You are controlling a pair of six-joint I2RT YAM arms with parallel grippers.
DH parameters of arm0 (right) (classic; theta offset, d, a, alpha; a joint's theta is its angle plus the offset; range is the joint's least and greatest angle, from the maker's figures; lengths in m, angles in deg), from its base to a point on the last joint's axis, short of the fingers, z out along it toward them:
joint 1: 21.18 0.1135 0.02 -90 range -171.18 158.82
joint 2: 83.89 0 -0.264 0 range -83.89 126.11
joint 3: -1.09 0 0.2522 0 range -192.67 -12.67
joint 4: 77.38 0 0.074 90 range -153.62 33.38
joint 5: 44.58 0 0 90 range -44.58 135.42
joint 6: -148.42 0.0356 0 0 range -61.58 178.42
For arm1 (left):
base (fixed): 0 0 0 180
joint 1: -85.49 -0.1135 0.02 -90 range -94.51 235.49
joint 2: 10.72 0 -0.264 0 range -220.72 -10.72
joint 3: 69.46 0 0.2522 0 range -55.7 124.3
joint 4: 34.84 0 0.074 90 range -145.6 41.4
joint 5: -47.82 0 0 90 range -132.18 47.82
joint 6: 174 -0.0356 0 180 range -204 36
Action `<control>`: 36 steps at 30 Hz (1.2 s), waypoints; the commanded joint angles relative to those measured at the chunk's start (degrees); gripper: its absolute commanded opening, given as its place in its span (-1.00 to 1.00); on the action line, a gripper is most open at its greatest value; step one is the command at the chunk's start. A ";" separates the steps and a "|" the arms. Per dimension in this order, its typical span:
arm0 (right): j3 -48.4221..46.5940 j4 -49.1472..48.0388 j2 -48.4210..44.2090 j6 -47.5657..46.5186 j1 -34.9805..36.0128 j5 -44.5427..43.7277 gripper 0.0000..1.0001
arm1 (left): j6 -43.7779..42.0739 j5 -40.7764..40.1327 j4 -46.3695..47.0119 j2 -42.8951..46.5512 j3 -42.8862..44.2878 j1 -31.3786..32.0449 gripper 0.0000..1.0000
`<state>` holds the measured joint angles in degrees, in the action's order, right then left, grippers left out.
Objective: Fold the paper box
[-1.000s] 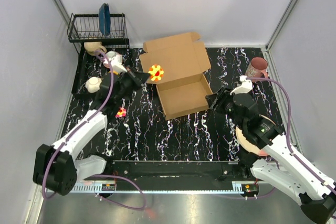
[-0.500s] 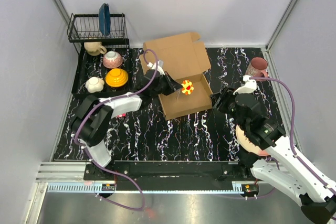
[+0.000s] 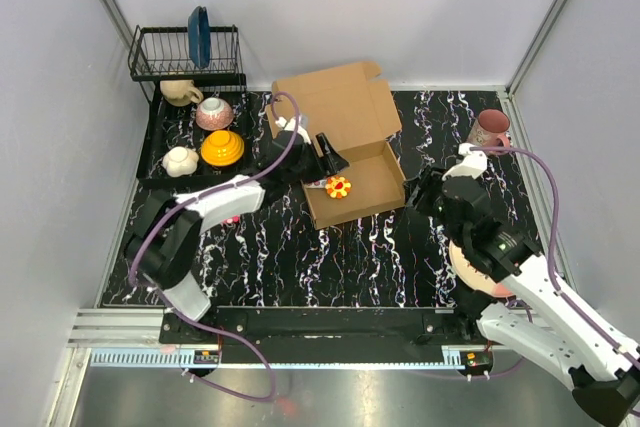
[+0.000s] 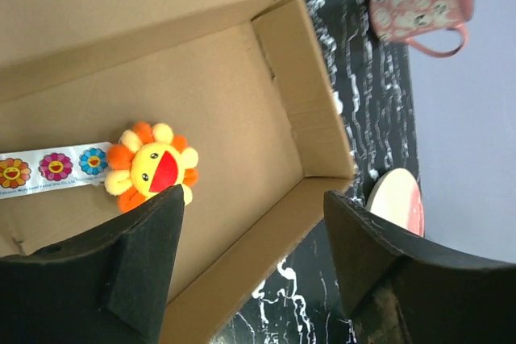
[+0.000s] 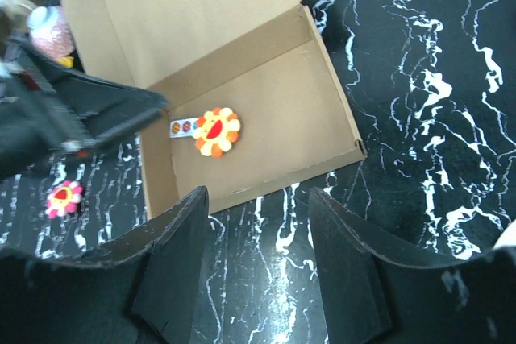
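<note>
Both empty, jaws apart: left gripper is hovering over toy lying in box, right gripper is waiting beside, probably to fold it shut.

Pink mug cropped at top edge, plate partly hidden

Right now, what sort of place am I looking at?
Probably a robot test booth: white walls enclose a marbled table, a left arm and right arm are mounted at its near edge, and a dish rack sits in one corner.
</note>
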<state>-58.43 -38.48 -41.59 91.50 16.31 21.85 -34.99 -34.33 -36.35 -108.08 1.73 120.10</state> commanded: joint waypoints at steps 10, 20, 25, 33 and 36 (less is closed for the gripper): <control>-7.93 -10.81 25.26 -12.25 -3.56 -10.35 0.30 | -8.15 -24.36 -9.96 24.67 -13.03 -0.77 0.46; -12.43 -24.34 43.20 -18.75 -12.27 -4.13 0.33 | -6.12 -25.79 -8.12 34.43 -23.94 -3.41 0.46; -11.64 -27.34 48.30 -18.93 -12.36 -2.71 0.32 | -4.72 -25.17 -5.75 33.73 -25.53 -5.52 0.46; -4.87 -29.36 48.75 -15.50 -12.36 0.46 0.27 | -3.05 -24.46 -5.13 30.56 -23.86 -7.36 0.46; -2.50 -29.80 47.44 -14.19 -12.36 1.25 0.25 | -3.57 -24.47 -5.22 30.13 -22.37 -8.50 0.46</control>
<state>-63.32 -64.83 8.12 75.18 3.79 21.41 -38.88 -58.13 -44.40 -77.62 -23.47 113.11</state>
